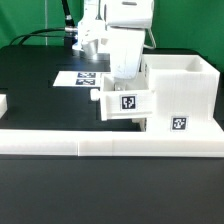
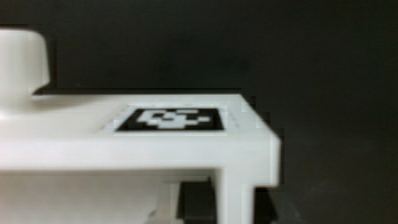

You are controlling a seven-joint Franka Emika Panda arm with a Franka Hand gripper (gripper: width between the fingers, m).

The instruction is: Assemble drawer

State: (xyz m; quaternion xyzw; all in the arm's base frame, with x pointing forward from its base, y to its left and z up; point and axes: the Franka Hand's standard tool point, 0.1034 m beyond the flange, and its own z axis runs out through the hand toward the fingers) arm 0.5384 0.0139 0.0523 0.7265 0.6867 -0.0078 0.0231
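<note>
A small white drawer tray [image 1: 127,101] with a black-and-white tag on its face is at the open side of the large white casing [image 1: 183,92], which also bears a tag. It touches or nearly touches the casing, just above the low wall. My gripper [image 1: 122,80] comes down from above onto the tray's top edge. In the wrist view the tray [image 2: 125,150] takes up the lower left of the frame, tag [image 2: 173,118] facing up. My gripper [image 2: 235,202] is shut on the tray's thin wall, with one dark finger [image 2: 196,205] on each side. A rounded white knob [image 2: 18,55] shows beyond the tray.
The long low white border wall [image 1: 100,142] runs along the front of the black table. The marker board [image 1: 84,77] lies flat behind the tray. Another white part [image 1: 3,103] shows at the exterior view's left edge. Cables hang behind the arm.
</note>
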